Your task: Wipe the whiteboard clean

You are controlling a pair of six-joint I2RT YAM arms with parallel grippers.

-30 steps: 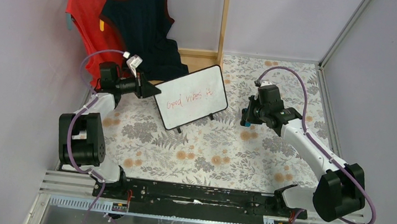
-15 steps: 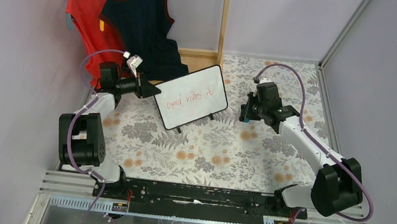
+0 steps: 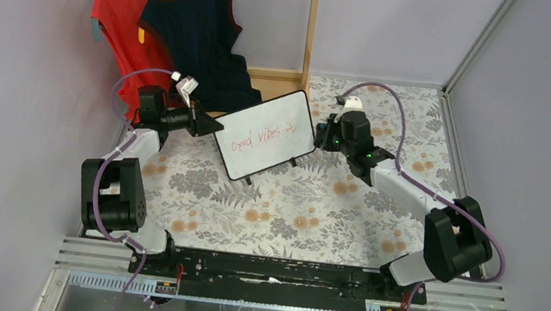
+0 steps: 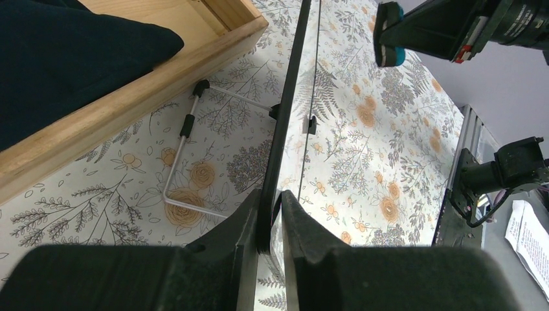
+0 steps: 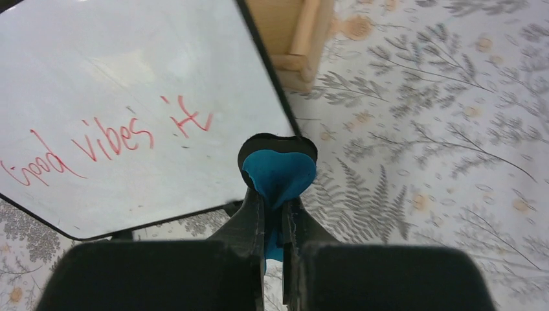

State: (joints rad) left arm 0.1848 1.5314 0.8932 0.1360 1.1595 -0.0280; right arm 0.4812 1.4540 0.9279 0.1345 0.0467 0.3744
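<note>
A small whiteboard [image 3: 267, 133] with a black rim stands tilted on a wire stand; "Good vibes it" is written on it in red [image 5: 107, 139]. My left gripper [image 3: 212, 126] is shut on the board's left edge [image 4: 273, 194]. My right gripper [image 3: 321, 139] is shut on a blue eraser with a black back [image 5: 278, 170] and holds it just off the board's right edge, near the word "it". The eraser also shows in the left wrist view [image 4: 390, 45].
A wooden frame [image 3: 277, 77] stands behind the board, with a red top [image 3: 126, 20] and a dark top [image 3: 201, 28] hanging over it. The board's wire stand [image 4: 188, 162] rests on the floral tablecloth [image 3: 290, 211].
My right arm has swung left and toward the back, bringing the eraser from the mid-right of the table up to the board's right edge. The left arm and board have not moved.
</note>
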